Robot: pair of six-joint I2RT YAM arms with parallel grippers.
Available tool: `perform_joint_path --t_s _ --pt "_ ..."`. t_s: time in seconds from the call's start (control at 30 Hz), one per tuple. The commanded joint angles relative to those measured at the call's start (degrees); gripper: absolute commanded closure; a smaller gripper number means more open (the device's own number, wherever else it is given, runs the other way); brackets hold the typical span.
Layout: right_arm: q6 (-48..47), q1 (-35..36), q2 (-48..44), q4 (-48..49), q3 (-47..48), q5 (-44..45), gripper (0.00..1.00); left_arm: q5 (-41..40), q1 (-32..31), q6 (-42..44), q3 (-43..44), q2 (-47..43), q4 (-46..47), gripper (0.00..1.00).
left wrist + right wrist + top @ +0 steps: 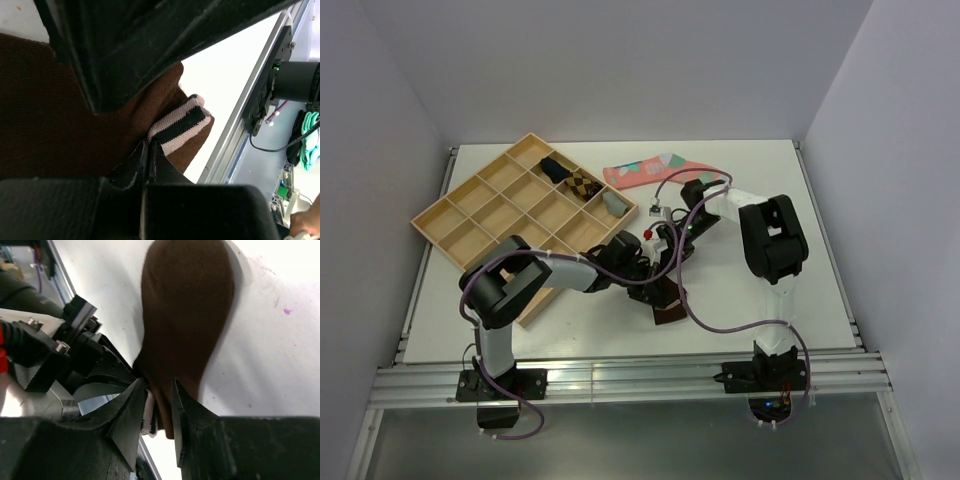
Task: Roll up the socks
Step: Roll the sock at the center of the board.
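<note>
The two arms reach in from the near edge and meet over the middle of the table (800, 290). Just in front of where they meet lies the brown sock (668, 306), flat on the white top with its rounded toe end spread out.

The left gripper (148, 155) is pressed tight together, its tips down on the brown fabric right beside the striped cuff (180, 125), which is folded back on itself. Whether any cloth is caught between those tips I cannot tell.

The right gripper (157, 385) comes at the same end of the sock. Its jaws stand partly apart, one on each side of the cuff end, and fabric fills the gap between them. I cannot tell whether they are truly pinching it.

Further back on the left sits a wooden tray (440, 202) of square compartments. Along its right side three compartments hold things: a grey sock (612, 203), a checked bundle (582, 185) and a dark bundle (556, 168).

Beyond the tray's far corner a pink patterned sock (655, 168) lies on the table, well apart from the grippers.
</note>
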Motion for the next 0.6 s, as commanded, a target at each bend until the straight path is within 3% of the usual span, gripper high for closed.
perform_joint_path --t_s 0.0,0.17,0.57 --pt "0.94 0.27 -0.78 0.32 0.97 -3.09 0.64 -4.48 -0.53 0.28 -2.15 -2.25 1.5 1.0" --pt "2.27 0.35 -3.33 3.59 -2.11 -2.64 0.6 -7.82 -0.53 -2.19 -5.05 -4.88 4.57 1.0" --pt "6.3 2.72 -0.61 5.16 -1.15 -0.1 0.63 -8.97 -0.71 -4.3 -7.86 -6.64 10.38 1.0"
